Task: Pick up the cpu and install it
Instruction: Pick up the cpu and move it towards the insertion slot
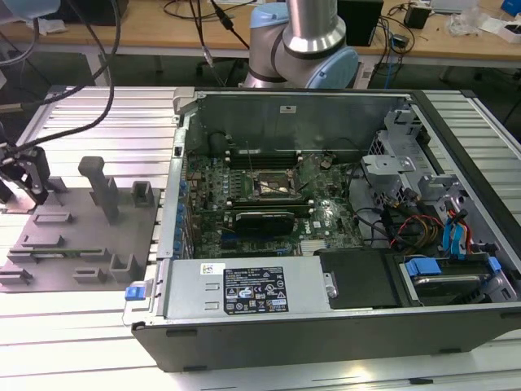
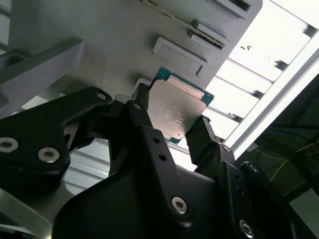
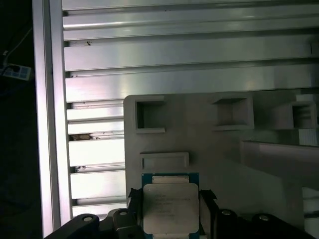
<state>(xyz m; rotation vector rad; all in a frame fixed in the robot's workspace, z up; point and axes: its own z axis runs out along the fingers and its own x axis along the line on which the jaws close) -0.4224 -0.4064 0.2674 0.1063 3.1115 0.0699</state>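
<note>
Gripper stood at the exterior view's far left, over the far-left corner of the grey fixture plate, which lay flat on the slatted aluminium desk.

In both wrist views the black fingers were closed on the cpu, one on each of two opposite edges. The chip's silver top faced the cameras, with a thin green rim showing round it. In the first wrist view the cpu was level between the fingers, above the plate's edge. It was raised off the plate.

Just beside the chip, on the plate below, was a low raised rectangular frame. Further along the plate were two square open pockets.

An open computer case sat on the desk to the exterior view's right of the plate, well apart from the gripper. Its motherboard was exposed. The square metal-framed socket lay near the board's middle, with no silver chip top seen in it.

The arm's base column rose behind the case.
</note>
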